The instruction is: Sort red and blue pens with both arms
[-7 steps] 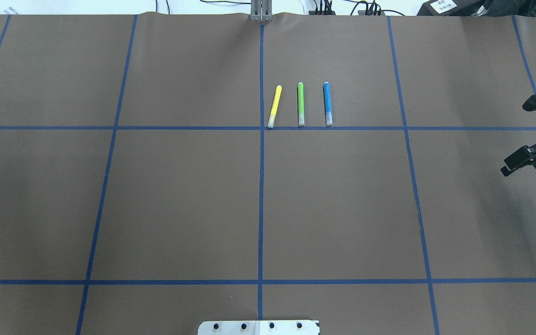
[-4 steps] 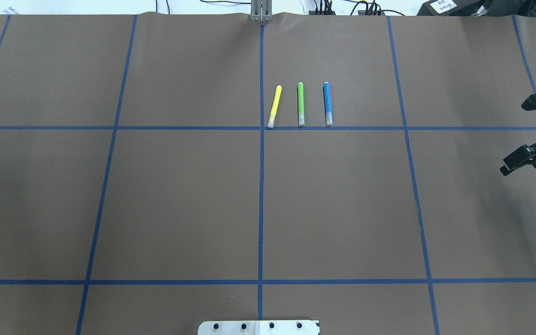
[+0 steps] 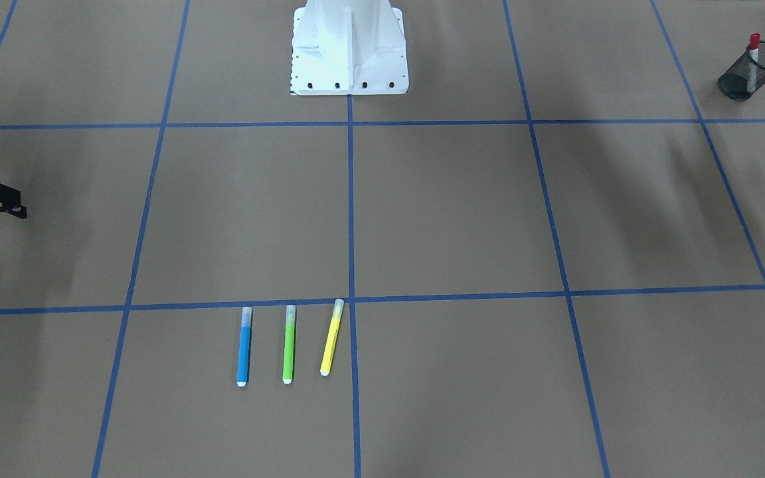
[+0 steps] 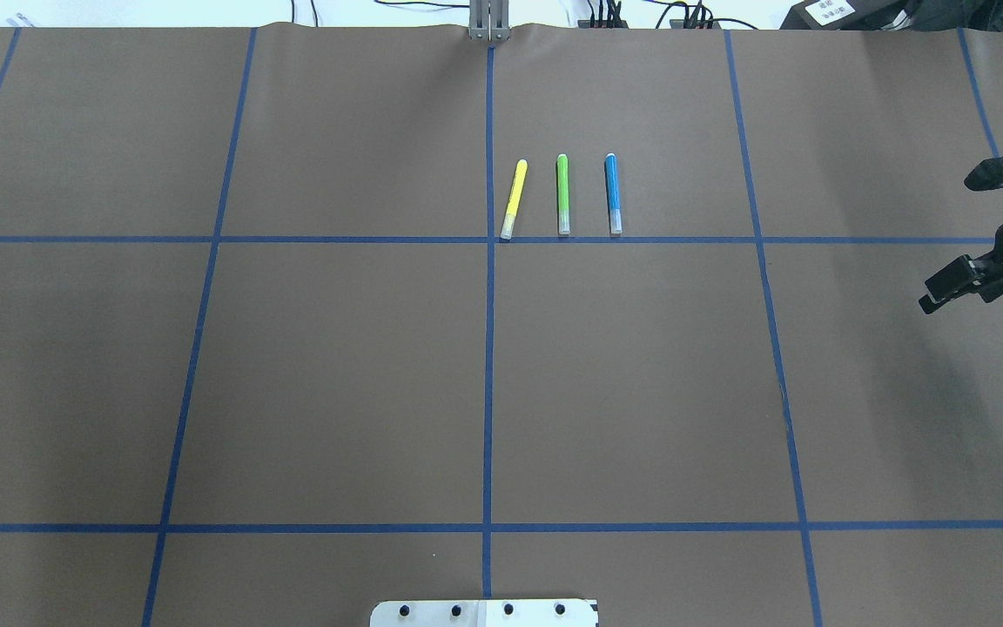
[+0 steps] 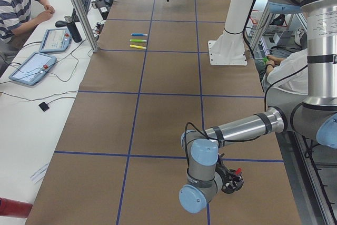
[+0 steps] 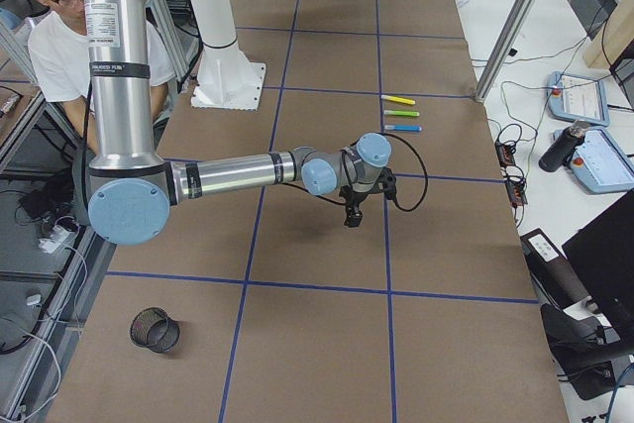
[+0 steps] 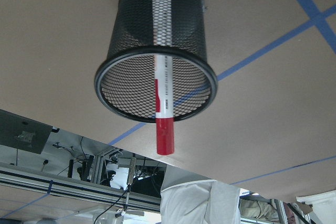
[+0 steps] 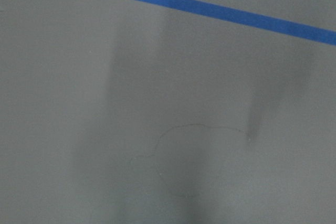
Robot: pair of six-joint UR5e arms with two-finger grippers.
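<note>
The blue pen [image 4: 613,196] lies flat on the brown table, pale cap toward the robot, rightmost of a row of three markers [image 3: 244,348]. The red pen [image 7: 163,77] stands inside a black mesh cup [image 7: 131,40] at the table's left end [image 3: 752,50]. My right gripper [image 4: 947,244] hovers open and empty near the right edge, well to the right of the blue pen. Only the exterior left view shows my left gripper [image 5: 231,178], raised well above the table near the cup; I cannot tell if it is open or shut.
A green marker [image 4: 562,196] and a yellow marker [image 4: 514,198] lie left of the blue pen. An empty mesh cup [image 6: 154,329] stands at the table's right end. The white pedestal [image 3: 349,46] is at the near-centre edge. People sit beside the table.
My right gripper has drifted a little left and farther out over the table in the overhead view, still open. The three markers have not moved.
</note>
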